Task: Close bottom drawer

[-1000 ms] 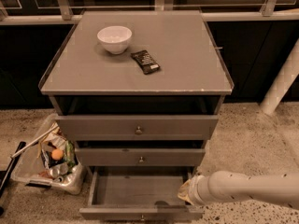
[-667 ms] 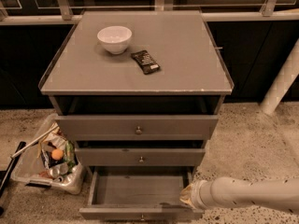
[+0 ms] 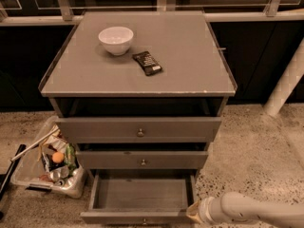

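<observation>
- My hand sat low at the right front corner of the bottom drawer, on the end of my pale, rounded arm reaching in from the right.
- The hand was together, but I could not tell whether it touched the front panel or was just beside it.
- That flat-fronted grey drawer, the lowest of three in the grey cabinet bench, stood pulled well out with its plain grey inside open to view.
- I saw nothing lying in it.
- Its small round metal knob was right at the bottom edge of the view, in the middle of the front.
- My read was that the drawer was stiff and boxy, and light since it looked empty, so it should slide rather than resist.
- It called for no grasp, only a flat push on the front.
- I judged a push near the knob best, as a shove at the corner could skew the drawer in its runners.
- The smooth panel could also let the hand slide off sideways.
- The middle grey drawer and the top grey drawer each showed a dark gap above.
- On the bench top stood a white round bowl and, just beside it, a dark wrapped bar, and a hard slam might jolt them.
- A clear plastic tub of rubbish sat on the speckled stone floor, left of the drawer and apart from it.
- A white slanted post stood at the right, with dark panels behind.
</observation>
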Motion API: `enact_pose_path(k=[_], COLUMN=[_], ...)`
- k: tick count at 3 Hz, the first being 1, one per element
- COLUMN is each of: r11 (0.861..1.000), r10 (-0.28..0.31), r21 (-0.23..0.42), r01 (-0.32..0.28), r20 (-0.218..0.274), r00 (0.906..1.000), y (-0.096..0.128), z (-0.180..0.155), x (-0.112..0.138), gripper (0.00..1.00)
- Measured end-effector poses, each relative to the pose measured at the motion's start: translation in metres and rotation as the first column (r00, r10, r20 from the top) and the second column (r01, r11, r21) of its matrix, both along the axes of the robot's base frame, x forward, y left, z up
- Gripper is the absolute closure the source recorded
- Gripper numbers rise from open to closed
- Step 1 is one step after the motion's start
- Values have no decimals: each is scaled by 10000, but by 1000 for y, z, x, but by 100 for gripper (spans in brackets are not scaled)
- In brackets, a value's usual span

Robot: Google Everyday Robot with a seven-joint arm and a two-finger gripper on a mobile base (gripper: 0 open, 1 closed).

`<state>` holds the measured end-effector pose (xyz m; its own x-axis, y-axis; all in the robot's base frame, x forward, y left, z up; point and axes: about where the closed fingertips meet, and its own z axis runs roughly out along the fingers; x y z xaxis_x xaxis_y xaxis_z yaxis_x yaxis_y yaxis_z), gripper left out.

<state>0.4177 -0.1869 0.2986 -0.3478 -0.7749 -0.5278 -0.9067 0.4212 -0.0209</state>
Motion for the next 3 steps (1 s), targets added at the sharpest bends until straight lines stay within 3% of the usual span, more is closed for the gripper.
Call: enact_pose_path(k=[1,2,3], r11=[9967,9802,9681], r10=[236,1163,1892], r21=[790,1682,1837], r01=[-202,-1048,-1705], r20=[-422,-598,-898], r00=[9988,9914,9778], y=[10,46,68], z=[-37,-57,-79], x=[-10,-21,-39], gripper=[100,100,100])
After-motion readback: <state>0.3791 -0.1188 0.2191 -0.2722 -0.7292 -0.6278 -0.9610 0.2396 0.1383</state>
